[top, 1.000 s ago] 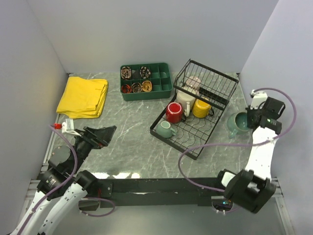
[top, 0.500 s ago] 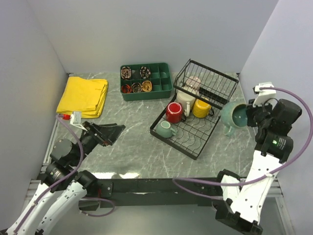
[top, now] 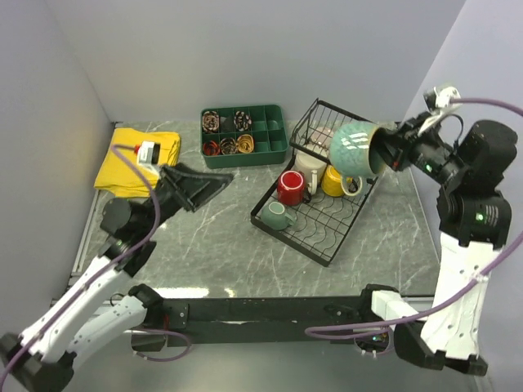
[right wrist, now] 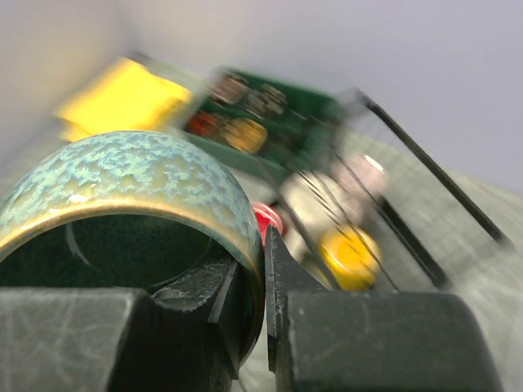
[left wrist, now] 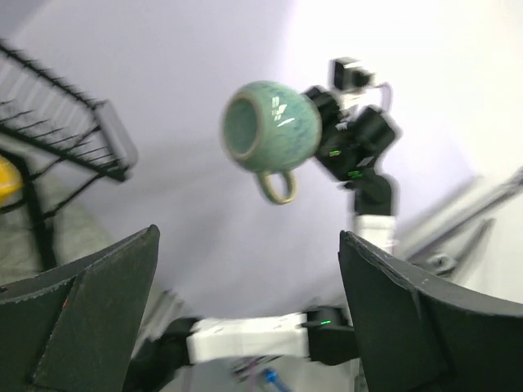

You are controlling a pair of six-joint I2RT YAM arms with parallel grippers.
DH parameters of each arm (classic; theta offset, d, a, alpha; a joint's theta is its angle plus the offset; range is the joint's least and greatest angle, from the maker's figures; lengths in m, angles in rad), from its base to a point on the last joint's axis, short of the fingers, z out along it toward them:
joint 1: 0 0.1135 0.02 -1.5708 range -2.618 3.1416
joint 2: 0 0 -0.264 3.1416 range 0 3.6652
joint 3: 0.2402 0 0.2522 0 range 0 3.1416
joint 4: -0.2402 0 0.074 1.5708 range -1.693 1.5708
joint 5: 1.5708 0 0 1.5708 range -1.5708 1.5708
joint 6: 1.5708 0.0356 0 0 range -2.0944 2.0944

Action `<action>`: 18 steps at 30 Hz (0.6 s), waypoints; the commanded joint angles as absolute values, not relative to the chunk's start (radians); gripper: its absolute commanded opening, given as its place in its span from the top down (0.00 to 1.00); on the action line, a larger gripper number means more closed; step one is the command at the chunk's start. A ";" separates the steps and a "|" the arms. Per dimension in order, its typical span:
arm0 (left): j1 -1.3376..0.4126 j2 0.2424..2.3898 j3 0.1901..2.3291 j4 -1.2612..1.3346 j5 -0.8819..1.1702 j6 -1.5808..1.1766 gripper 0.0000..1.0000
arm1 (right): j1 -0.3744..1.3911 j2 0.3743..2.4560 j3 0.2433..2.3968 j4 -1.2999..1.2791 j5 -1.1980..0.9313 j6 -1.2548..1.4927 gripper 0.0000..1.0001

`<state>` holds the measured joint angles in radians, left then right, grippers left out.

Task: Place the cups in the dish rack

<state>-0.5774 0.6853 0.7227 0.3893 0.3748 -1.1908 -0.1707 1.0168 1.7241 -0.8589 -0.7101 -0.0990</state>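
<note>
My right gripper [top: 384, 151] is shut on the rim of the larger teal cup [top: 355, 147], one finger inside and one outside [right wrist: 263, 245]. The cup [right wrist: 122, 180] hangs on its side in the air above the raised back tier of the black wire dish rack [top: 335, 109]. In the rack stand a red cup [top: 290, 186], a yellow cup [top: 335, 181], a small light teal cup [top: 276, 216] and a cream cup [top: 310, 167]; a beige-pink cup [top: 325, 137] is partly hidden behind them. My left gripper [top: 208, 181] is raised left of the rack, open and empty [left wrist: 249, 237], facing the teal cup [left wrist: 270, 126].
A green compartmented tray [top: 274, 151] with small items sits behind the rack's left side. A folded yellow cloth [top: 139, 159] lies at the back left. Walls close in on the left, back and right of the marbled tabletop [top: 221, 237].
My right arm has lifted the teal cup off the table right of the rack and carried it up and left over the back tier. My left arm has risen and swung toward the middle.
</note>
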 commanded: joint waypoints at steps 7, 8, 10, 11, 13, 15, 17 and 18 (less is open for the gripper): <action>-0.745 1.038 0.991 0.778 0.397 -1.298 0.04 | 0.092 1.123 1.730 -0.227 -0.845 0.441 1.00; -0.785 1.058 1.011 0.764 0.370 -1.281 0.03 | 0.121 1.127 1.724 -0.185 -0.845 0.462 1.00; -0.817 1.117 1.063 0.742 0.347 -1.240 0.02 | 0.150 1.146 1.723 -0.163 -0.825 0.483 1.00; -0.843 1.133 1.077 0.745 0.330 -1.232 0.02 | 0.175 1.152 1.729 -0.157 -0.818 0.483 1.00; -0.860 1.186 1.115 0.774 0.322 -1.230 0.02 | 0.199 1.164 1.736 -0.153 -0.783 0.492 1.00; -0.885 1.235 1.141 0.791 0.316 -1.233 0.01 | 0.225 1.167 1.733 -0.133 -0.762 0.495 1.00; -0.909 1.267 1.183 0.801 0.318 -1.236 0.02 | 0.242 1.174 1.735 -0.132 -0.727 0.482 1.00; -0.916 1.294 1.195 0.802 0.318 -1.241 0.03 | 0.255 1.177 1.733 -0.133 -0.713 0.473 1.00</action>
